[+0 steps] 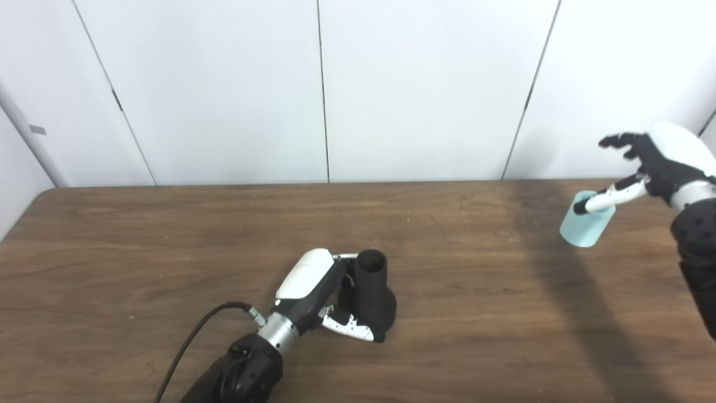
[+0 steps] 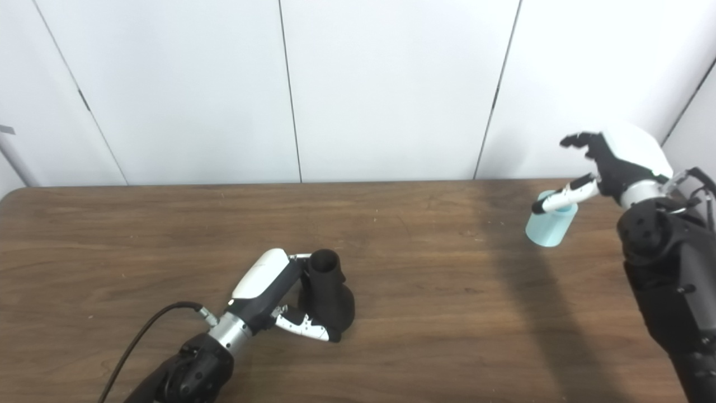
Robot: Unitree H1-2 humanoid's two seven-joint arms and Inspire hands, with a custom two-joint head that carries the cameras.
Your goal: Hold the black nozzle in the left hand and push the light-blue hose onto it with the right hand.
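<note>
Down at 6 o'clock, left hand [image 1: 313,291] wrapped around the black nozzle [image 1: 372,294], standing upright on the wooden table [image 1: 140,252] with its open mouth up. Broad bare wood out toward 3 o'clock. Up at 2 o'clock near the far edge, light-blue hose [image 1: 586,219] standing just short of the table's right side. Right hand [image 1: 651,162] above it, fingers spread, thumb across the rim, gripping nothing.

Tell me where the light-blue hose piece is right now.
The light-blue hose stands on the table at its far right, under the open right hand, far from the black nozzle in the left hand.
</note>
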